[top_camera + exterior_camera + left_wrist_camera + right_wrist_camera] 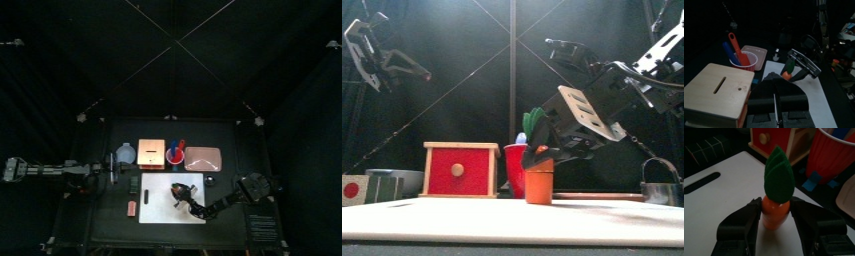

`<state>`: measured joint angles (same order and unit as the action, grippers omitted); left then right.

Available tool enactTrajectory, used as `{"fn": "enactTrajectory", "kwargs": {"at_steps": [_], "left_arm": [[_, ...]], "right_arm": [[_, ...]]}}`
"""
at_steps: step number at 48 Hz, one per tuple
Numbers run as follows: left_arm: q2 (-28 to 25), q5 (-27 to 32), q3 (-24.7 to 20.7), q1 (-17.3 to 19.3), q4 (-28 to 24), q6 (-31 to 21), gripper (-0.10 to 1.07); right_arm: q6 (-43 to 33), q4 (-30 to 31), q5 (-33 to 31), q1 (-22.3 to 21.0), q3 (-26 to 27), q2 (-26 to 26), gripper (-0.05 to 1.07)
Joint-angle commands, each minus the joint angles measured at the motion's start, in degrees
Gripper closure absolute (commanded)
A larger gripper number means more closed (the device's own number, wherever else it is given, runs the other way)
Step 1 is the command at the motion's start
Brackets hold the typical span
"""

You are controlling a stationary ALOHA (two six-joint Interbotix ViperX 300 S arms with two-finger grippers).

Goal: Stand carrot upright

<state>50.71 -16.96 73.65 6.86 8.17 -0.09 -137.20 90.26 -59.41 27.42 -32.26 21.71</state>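
Right wrist view: the carrot (pixel 775 203) stands upright on the white sheet (pixel 724 193), green leaf up, orange body between my two jaws.
Right gripper state: my right gripper (pixel 777 223) has its jaws spread wide, flanking the orange body. Whether the pads touch the sides I cannot tell; I judge the grip to be released or nearly so.
Carrot location: front view shows the carrot (pixel 540 180) vertical on the white sheet (pixel 502 218), near the front of the tabletop (pixel 114 222), with the red cup (pixel 516 168) just behind it and the wooden box (pixel 460 170) off to one side.
Left gripper: my left gripper (pixel 380 62) hangs high, well apart from the work. Its jaws are shut.
Risk 1, tipping on retreat: the base is narrow and the leaf makes it top-heavy. Cause: a jaw brushing the body or leaf if I withdraw sideways or at a slant.
Risk 2, dragging: a pad clinging to the orange body lifts or tilts the carrot. Cause: rising before both jaws are clear.
Risk 3, sheet disturbance: the carrot rests on the sheet, not on bare tabletop. Cause: a jaw tip catching the sheet shifts it and topples the carrot.
Risk 4, neighbour contact: the red cup (pixel 834 153) stands near. Cause: a wide swing of the wrist.
Required motion: a straight, slow lift along the carrot's axis.
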Motion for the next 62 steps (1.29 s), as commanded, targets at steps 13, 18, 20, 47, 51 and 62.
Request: {"fn": "enactTrajectory", "kwargs": {"at_steps": [13,18,20,47,51,62], "left_arm": [[-0.2,-0.4,-0.7,0.1,0.7,0.0,0.96],[-0.2,-0.4,-0.7,0.1,0.9,0.0,0.96],[-0.2,-0.5,-0.7,0.1,0.9,0.0,0.96],[-0.2,-0.5,-0.3,0.3,1.4,0.0,0.96],[-0.2,-0.5,-0.1,0.4,1.8,0.0,0.96],[-0.2,-0.5,0.0,0.5,1.8,0.1,0.96]], "right_arm": [[0.1,0.2,0.5,-0.1,0.3,-3.0,0.23],[0.3,-0.1,1.1,-0.2,0.3,-3.3,0.21],[0.3,0.2,1.4,-0.3,0.3,-3.2,0.19],[0.9,-2.1,3.2,-1.4,0.3,-4.0,0.01],[1.0,-2.4,3.9,-1.3,0.1,-4.8,0.01],[2.7,-6.5,7.6,-0.7,-1.8,-9.7,0.01]]}}
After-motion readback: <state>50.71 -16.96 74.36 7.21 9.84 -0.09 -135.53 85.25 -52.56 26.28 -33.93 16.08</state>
